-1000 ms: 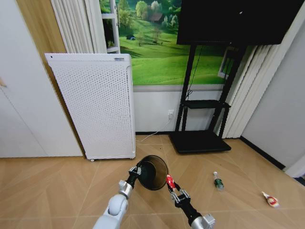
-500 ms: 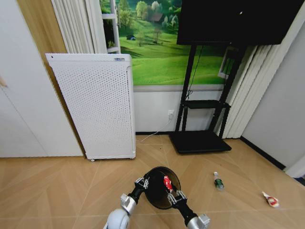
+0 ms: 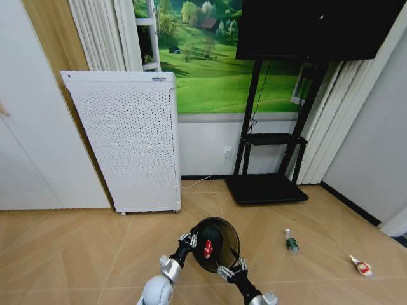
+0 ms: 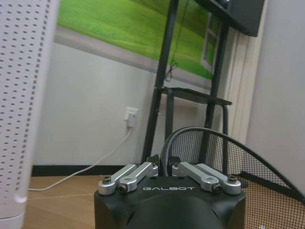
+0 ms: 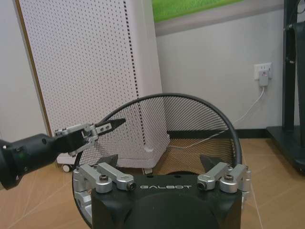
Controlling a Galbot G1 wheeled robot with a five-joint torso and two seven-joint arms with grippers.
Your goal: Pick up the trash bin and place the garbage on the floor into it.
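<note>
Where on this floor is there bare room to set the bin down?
Bare wood lies left of the trash bin, in front of the white perforated appliance, and between the bin and the plastic bottle. Right of the bottle, a red-and-white piece takes space. It is crowded at the bin, where the left gripper pinches its rim and the open right gripper hangs alongside.

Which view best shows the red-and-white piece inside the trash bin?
The head view: it looks down into the trash bin, held by the left gripper, and the red-and-white piece lies inside. The left wrist view gives just the bin's rim and mesh; the right wrist view gives its rim, not the piece.
</note>
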